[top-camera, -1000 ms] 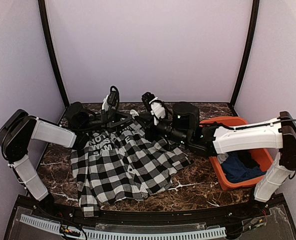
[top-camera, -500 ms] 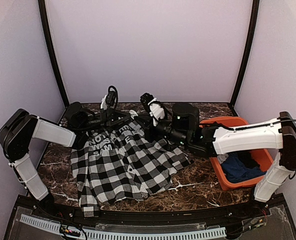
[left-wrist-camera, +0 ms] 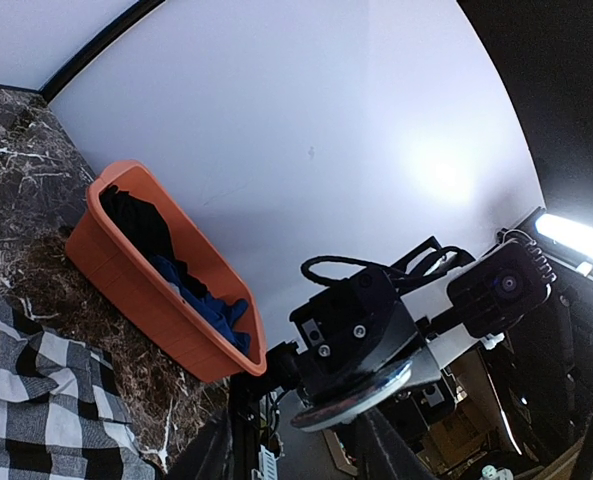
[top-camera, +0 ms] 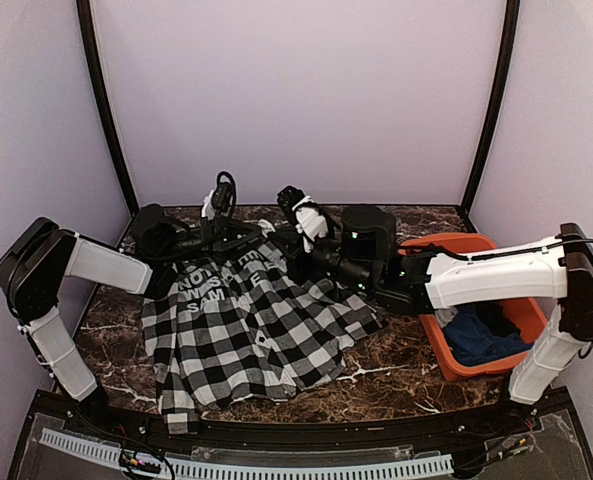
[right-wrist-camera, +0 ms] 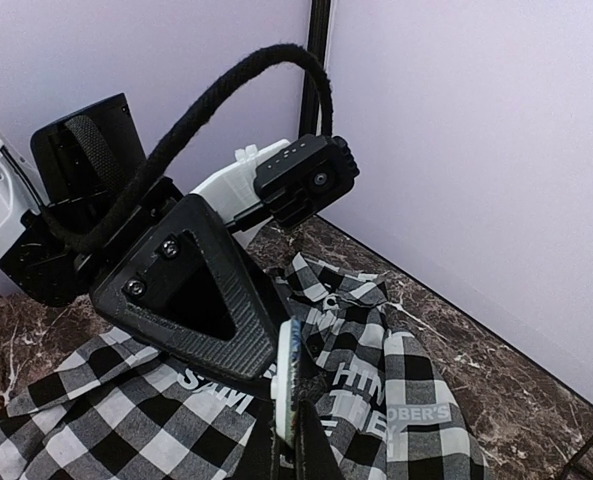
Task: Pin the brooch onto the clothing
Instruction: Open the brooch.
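While the right gripper [right-wrist-camera: 288, 435] was clamped on the brooch [right-wrist-camera: 288, 375], a thin disc seen edge-on at lower centre of the right wrist frame, the left gripper [left-wrist-camera: 294, 452] faced it with fingers apart. No grip by the left could be confirmed. Both hung over the collar end of the checked flannel shirt [top-camera: 246, 330], which lay spread on the marble table [top-camera: 396, 375] at centre left of the overhead frame, with the orange basket [top-camera: 428, 345] to its right.

The brooch is probably light, rigid and smooth-rimmed, and is best held by the rim with the pin side exposed. The flannel is soft and limp and would likely yield unless pinched into a fold.

Against the frame one second earlier, both grippers had barely moved. The shirt lay unchanged.
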